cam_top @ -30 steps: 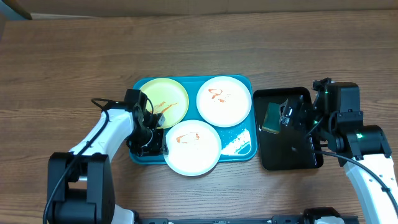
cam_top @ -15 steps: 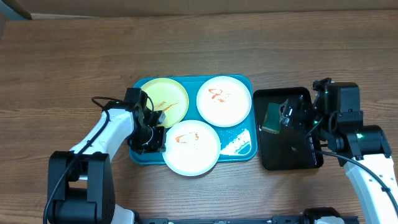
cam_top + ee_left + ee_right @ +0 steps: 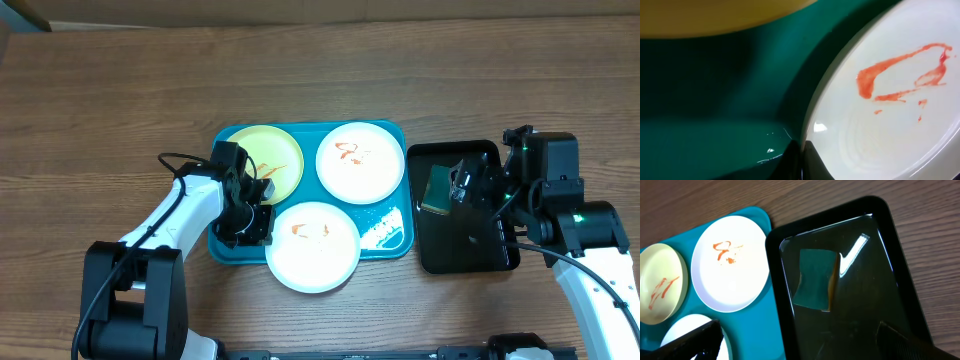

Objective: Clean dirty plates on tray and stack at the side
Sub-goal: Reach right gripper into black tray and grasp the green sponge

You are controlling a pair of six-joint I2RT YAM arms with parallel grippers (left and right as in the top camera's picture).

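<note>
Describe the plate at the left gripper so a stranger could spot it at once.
On the table, find the turquoise tray holding three plates. It is the white plate at the front, overhanging the tray's near rim, with the left gripper pinching its left edge. The other white plate lies inside, behind it.

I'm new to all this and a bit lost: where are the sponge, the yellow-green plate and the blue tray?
sponge [image 3: 812, 277]: right wrist view, green face.
yellow-green plate [image 3: 278, 152]: overhead view, upper middle.
blue tray [image 3: 398, 243]: overhead view, lower right corner.
</note>
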